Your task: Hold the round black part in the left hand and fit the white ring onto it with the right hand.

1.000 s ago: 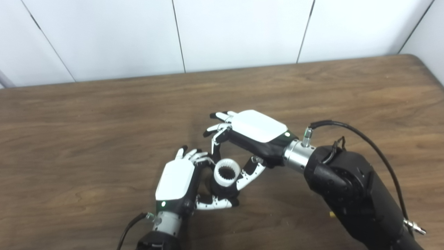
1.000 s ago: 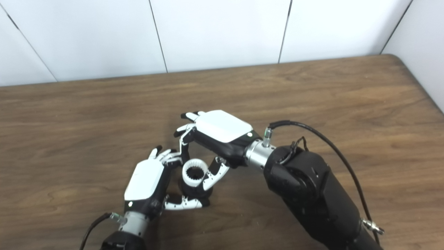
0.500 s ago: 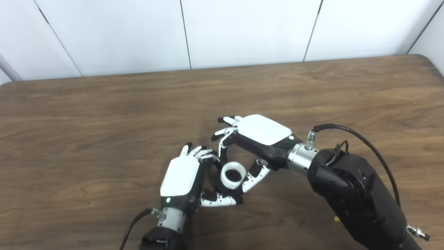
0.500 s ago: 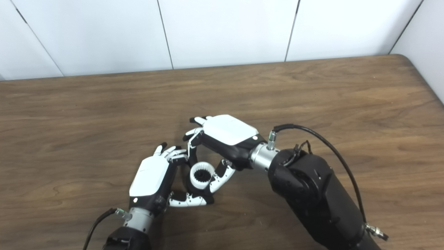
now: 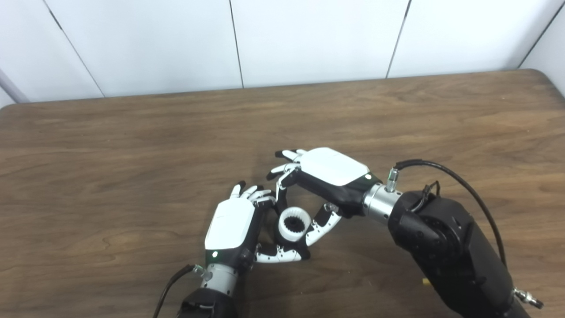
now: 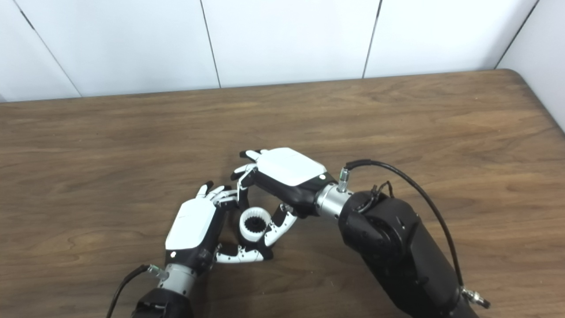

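Little has moved in the last half second: the right hand (image 5: 329, 170) has settled slightly lower and nearer the left hand (image 5: 230, 225), and the ring (image 5: 293, 223) sits a touch deeper between them.

Left hand is curled around the black part (image 5: 282, 240), thumb wrapped beneath it, just above the table (image 5: 110, 176). Only a dark sliver of that part shows under the ring. Right hand pinches the ring, one finger at its far edge and the thumb at its near right edge, the remaining fingers spread loosely above.

As I judge it, both grasps are made and the ring is lined up on top of the part, perhaps partly on. Whether it is fully seated cannot be told; pressing it home and letting go seem left.

From the right eye view, the ring's toothed bore (image 6: 253, 224) and the gap to the left palm show more openly. From the left eye view, the right thumb's contact on the ring is plainer.
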`<act>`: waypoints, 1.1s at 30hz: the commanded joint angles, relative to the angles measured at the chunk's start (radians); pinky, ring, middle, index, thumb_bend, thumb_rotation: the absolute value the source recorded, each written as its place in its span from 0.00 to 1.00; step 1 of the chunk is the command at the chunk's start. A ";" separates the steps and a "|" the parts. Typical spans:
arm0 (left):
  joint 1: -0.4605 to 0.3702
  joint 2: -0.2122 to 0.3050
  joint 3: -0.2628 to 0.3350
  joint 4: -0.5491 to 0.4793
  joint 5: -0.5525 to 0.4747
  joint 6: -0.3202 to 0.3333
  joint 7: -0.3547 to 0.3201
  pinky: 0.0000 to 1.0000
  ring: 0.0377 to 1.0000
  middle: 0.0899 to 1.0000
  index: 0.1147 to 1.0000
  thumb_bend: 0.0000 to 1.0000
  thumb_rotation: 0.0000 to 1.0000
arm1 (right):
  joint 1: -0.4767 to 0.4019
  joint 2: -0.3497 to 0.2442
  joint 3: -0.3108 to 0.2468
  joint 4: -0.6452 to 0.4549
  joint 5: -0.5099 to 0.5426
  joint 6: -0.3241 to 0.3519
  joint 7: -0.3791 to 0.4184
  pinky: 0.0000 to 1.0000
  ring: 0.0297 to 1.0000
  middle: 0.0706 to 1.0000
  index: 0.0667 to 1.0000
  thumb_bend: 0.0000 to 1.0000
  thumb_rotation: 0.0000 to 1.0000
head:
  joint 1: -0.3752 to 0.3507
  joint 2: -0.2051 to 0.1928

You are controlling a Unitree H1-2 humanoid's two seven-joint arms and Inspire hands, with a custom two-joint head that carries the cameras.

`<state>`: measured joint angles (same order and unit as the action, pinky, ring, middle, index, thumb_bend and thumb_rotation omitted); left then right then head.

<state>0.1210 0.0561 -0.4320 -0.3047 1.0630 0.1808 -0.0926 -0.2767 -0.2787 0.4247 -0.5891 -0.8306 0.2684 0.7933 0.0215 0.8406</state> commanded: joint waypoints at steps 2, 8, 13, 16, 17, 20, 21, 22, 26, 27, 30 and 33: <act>-0.009 -0.006 -0.010 -0.014 0.017 0.000 -0.008 1.00 0.89 0.77 0.42 0.52 0.05 | -0.031 0.012 -0.014 -0.005 0.007 -0.017 -0.024 1.00 1.00 0.85 0.45 0.52 0.13 | 0.002 0.001; -0.007 -0.005 -0.012 -0.018 0.021 0.000 -0.009 1.00 0.89 0.78 0.42 0.52 0.05 | -0.029 0.015 -0.017 0.004 0.004 -0.025 -0.034 1.00 1.00 0.84 0.45 0.52 0.13 | 0.003 0.001; -0.007 -0.004 -0.012 -0.019 0.019 -0.001 -0.008 1.00 0.88 0.77 0.42 0.52 0.05 | -0.032 0.014 -0.017 0.008 -0.004 -0.026 -0.028 1.00 1.00 0.85 0.45 0.52 0.14 | 0.003 0.001; -0.006 -0.005 -0.013 -0.020 0.018 -0.001 -0.009 1.00 0.88 0.77 0.42 0.52 0.05 | -0.030 0.015 -0.019 0.010 -0.005 -0.025 -0.030 1.00 1.00 0.85 0.45 0.52 0.14 | -0.001 0.004; -0.006 -0.006 -0.013 -0.022 0.019 0.000 -0.011 1.00 0.88 0.77 0.42 0.52 0.05 | -0.029 0.015 -0.021 0.010 -0.004 -0.023 -0.030 1.00 1.00 0.85 0.45 0.52 0.14 | -0.001 0.004; -0.005 -0.007 -0.014 -0.026 0.020 0.003 -0.016 1.00 0.89 0.78 0.42 0.52 0.05 | -0.026 0.013 -0.023 0.013 0.000 -0.025 -0.032 1.00 1.00 0.85 0.45 0.52 0.14 | -0.001 0.006; -0.006 -0.006 -0.014 -0.027 0.020 0.004 -0.017 1.00 0.89 0.78 0.42 0.52 0.05 | -0.026 0.013 -0.023 0.014 0.000 -0.027 -0.034 1.00 1.00 0.84 0.45 0.52 0.14 | -0.001 0.006; -0.006 -0.007 -0.014 -0.028 0.022 0.006 -0.020 1.00 0.89 0.78 0.42 0.52 0.05 | -0.025 0.012 -0.024 0.015 0.000 -0.028 -0.034 1.00 1.00 0.84 0.45 0.52 0.14 | 0.000 0.007; -0.006 -0.009 -0.012 -0.029 0.021 0.007 -0.022 1.00 0.89 0.78 0.42 0.52 0.05 | -0.022 0.008 -0.022 0.019 -0.002 -0.033 -0.034 1.00 0.99 0.84 0.45 0.52 0.14 | 0.000 0.007; -0.006 -0.009 -0.011 -0.030 0.021 0.008 -0.024 1.00 0.89 0.78 0.42 0.52 0.05 | -0.020 0.008 -0.021 0.020 -0.002 -0.033 -0.035 1.00 0.99 0.84 0.45 0.52 0.14 | 0.000 0.007; -0.006 -0.010 -0.011 -0.033 0.024 0.009 -0.026 1.00 0.89 0.78 0.42 0.52 0.05 | -0.019 0.005 -0.020 0.020 -0.004 -0.031 -0.028 1.00 0.99 0.84 0.45 0.52 0.14 | -0.004 0.011; -0.005 -0.010 -0.011 -0.033 0.024 0.010 -0.027 1.00 0.89 0.78 0.42 0.52 0.05 | -0.017 0.006 -0.019 0.020 -0.007 -0.027 -0.026 1.00 0.99 0.84 0.45 0.52 0.14 | -0.004 0.011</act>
<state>0.1214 0.0553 -0.4384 -0.3177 1.0729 0.1883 -0.1167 -0.2703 -0.2703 0.4153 -0.5567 -0.8368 0.2627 0.7890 0.0169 0.8514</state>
